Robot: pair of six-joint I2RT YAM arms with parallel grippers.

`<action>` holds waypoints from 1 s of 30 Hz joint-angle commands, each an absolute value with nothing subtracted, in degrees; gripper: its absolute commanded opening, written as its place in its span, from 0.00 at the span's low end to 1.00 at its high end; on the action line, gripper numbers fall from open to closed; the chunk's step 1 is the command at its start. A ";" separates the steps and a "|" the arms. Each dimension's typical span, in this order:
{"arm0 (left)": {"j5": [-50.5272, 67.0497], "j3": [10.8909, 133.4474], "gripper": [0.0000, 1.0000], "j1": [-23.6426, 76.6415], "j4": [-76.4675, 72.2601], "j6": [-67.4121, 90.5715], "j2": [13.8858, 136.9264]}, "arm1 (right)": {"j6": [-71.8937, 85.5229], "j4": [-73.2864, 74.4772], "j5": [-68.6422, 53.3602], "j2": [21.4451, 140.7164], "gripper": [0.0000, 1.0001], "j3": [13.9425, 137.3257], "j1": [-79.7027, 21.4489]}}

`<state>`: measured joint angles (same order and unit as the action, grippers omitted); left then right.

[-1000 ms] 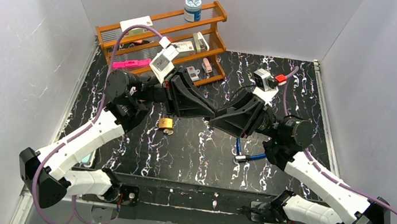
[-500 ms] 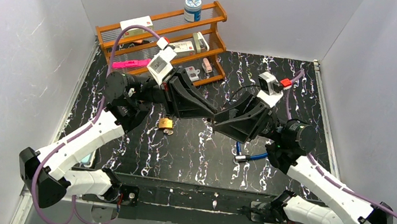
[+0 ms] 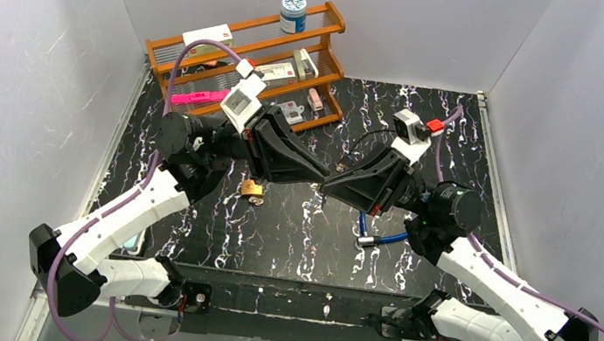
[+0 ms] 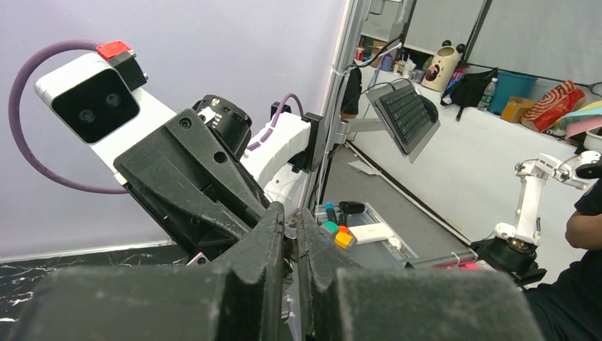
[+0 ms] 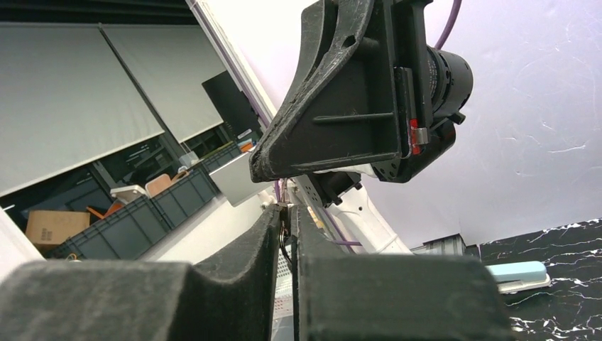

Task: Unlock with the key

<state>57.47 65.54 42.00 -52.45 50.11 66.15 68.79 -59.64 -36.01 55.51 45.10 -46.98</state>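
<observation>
Both arms are raised over the middle of the table (image 3: 184, 234), fingertips meeting nose to nose.

- Key (image 5: 282, 212): a small metal sliver, up in the air at that meeting point, well above the tabletop. I judge it light, stiff, thin and slick. It would twist or slip if pinched at the very edge, so I want pads flat on the bow with the blade left free.
- Padlock (image 3: 253, 189): brass, lying on the table under the left arm, apart from both grippers. It looks small and dense, and will likely skate on the glossy top unless one hand pins the body.
- Blue cable lock (image 3: 378, 233): lies near the right arm, untouched.
- Right gripper (image 3: 335, 181): jaws drawn to a narrow slit, still closing on the key at the tips.
- Left gripper (image 3: 323, 176): jaws equally close. Something dark sits in the slit, but I cannot tell whether it grips the key.
</observation>
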 commanded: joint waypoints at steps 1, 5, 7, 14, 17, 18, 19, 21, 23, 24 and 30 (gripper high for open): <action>57.11 64.84 0.00 42.10 -54.81 49.53 64.86 | 68.06 -60.51 -36.04 55.58 0.10 47.34 -47.23; 57.04 64.76 0.00 42.14 -54.77 50.37 65.31 | 67.12 -58.68 -34.28 55.05 0.01 47.04 -47.23; 56.63 64.83 0.01 42.10 -54.80 51.10 65.85 | 65.99 -57.10 -32.78 54.26 0.01 46.54 -47.28; 53.29 64.38 0.70 42.10 -54.29 51.91 66.22 | 59.86 -47.02 -27.08 49.82 0.01 45.18 -47.25; 48.38 63.32 0.82 42.01 -50.11 48.48 64.40 | 55.04 -36.40 -21.81 46.34 0.01 44.84 -47.28; 46.50 62.84 0.87 41.97 -45.75 46.62 62.82 | 52.82 -31.48 -19.16 44.94 0.01 44.74 -47.29; 44.29 62.35 0.90 42.01 -42.28 44.48 61.60 | 51.54 -27.80 -17.09 43.59 0.01 44.67 -47.29; 39.22 61.66 0.93 41.97 -33.13 39.42 58.58 | 48.50 -20.05 -11.82 40.28 0.01 44.76 -47.24; 32.08 61.85 0.97 41.97 -22.83 34.84 55.95 | 46.47 -12.57 -5.86 37.37 0.01 45.10 -47.28; 28.08 62.27 0.97 42.00 -18.29 33.40 55.10 | 45.44 -9.00 -2.83 36.09 0.01 45.28 -47.28; 15.95 62.77 0.94 42.01 -0.96 35.27 58.19 | 43.64 17.15 18.72 35.03 0.01 50.45 -47.28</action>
<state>27.20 61.89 42.00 -16.73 36.34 55.00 46.81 -4.78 0.34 34.13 45.87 -47.00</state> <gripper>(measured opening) 0.967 0.042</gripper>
